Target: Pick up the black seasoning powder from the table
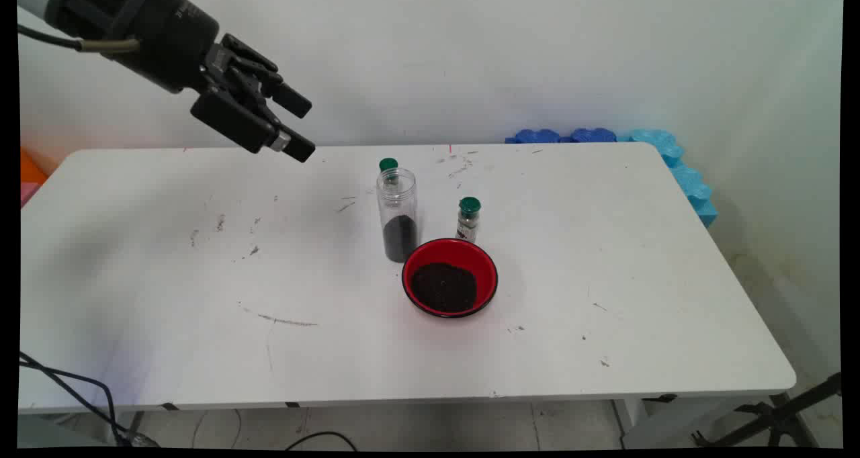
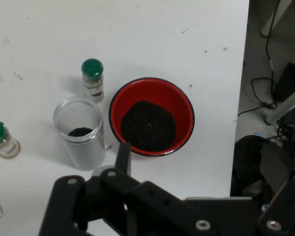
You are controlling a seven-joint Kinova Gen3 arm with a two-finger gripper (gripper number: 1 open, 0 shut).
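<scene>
My gripper [image 1: 304, 127] hangs open and empty, high over the table's [image 1: 168, 256] far left part and well left of everything on it. A clear lidless jar [image 1: 398, 216] [image 2: 79, 132] stands at mid-table with dark grain filling about its lower half. Just in front and to its right is a red bowl [image 1: 450, 246] [image 2: 152, 86] holding a heap of the same dark grain. One small green-capped bottle [image 1: 468, 219] [image 2: 93, 78] stands behind the bowl. A second green-capped bottle [image 1: 388, 166] [image 2: 0, 138] stands behind the jar. Both black fingers show in the hand view, one pointing toward the jar and bowl.
Blue foam pieces [image 1: 591, 135] lie along the table's far right corner and down its right side. An orange object [image 1: 30, 166] sits at the left edge. Black cables [image 1: 67, 384] hang at the near left, and a stand's legs [image 1: 772, 418] are on the floor at the near right.
</scene>
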